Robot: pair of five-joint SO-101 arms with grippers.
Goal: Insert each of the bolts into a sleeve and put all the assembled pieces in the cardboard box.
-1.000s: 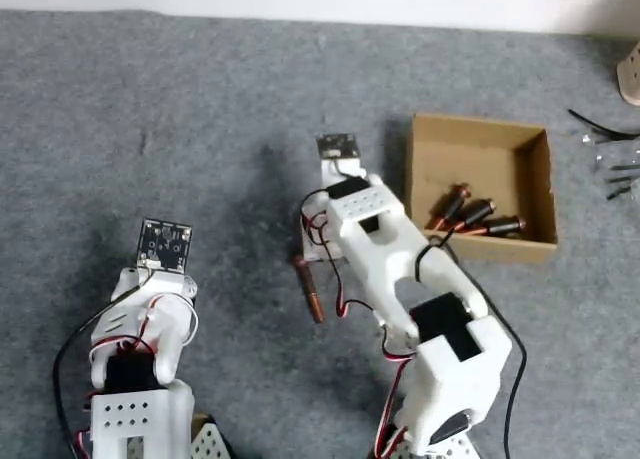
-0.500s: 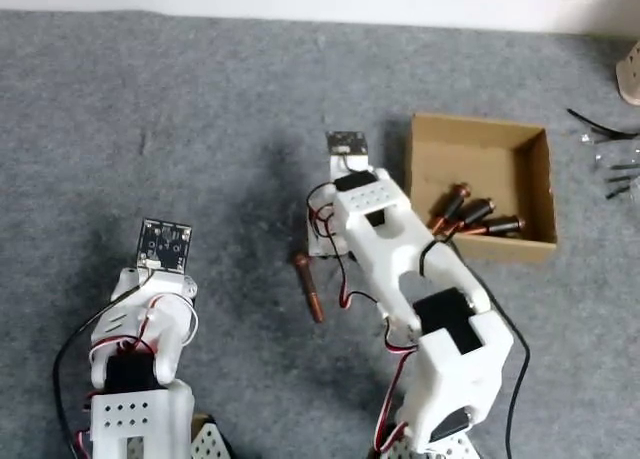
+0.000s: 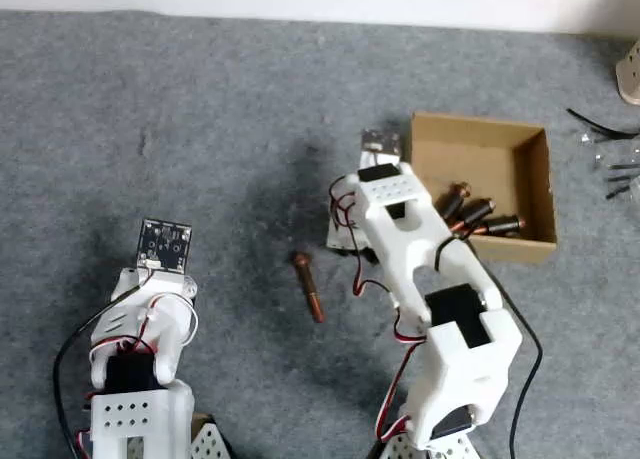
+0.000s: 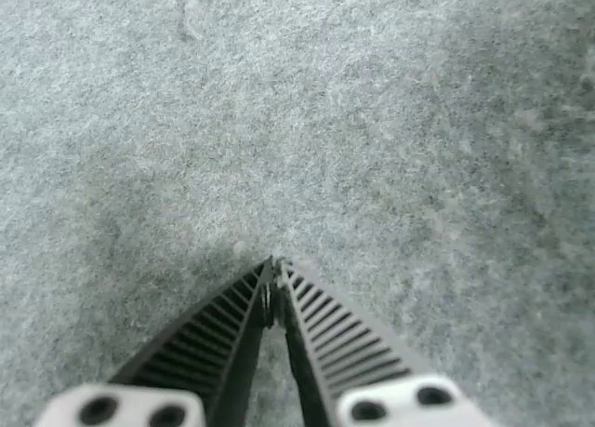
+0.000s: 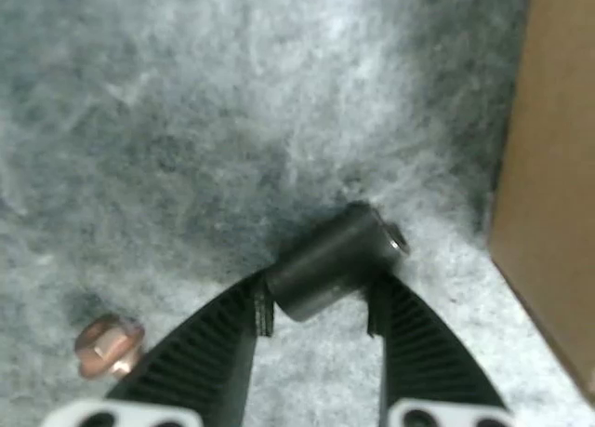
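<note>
Straddling smooth dark cylindrical sleeve (image 5: 337, 258): ribbed right pincer (image 5: 320, 304).

The right gripper (image 5: 316, 308) has a dark sleeve (image 5: 333, 260) crosswise between its black ribbed fingers (image 5: 206, 354) over grey carpet (image 5: 186, 120), the cardboard box (image 5: 554, 194) wall close on the right, a copper bolt (image 5: 110, 345) lying apart on the left.

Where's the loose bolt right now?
High view: the bolt lies loose on the table between the two arms, closer to the right gripper, which straddles a sleeve beside the cardboard box.
</note>
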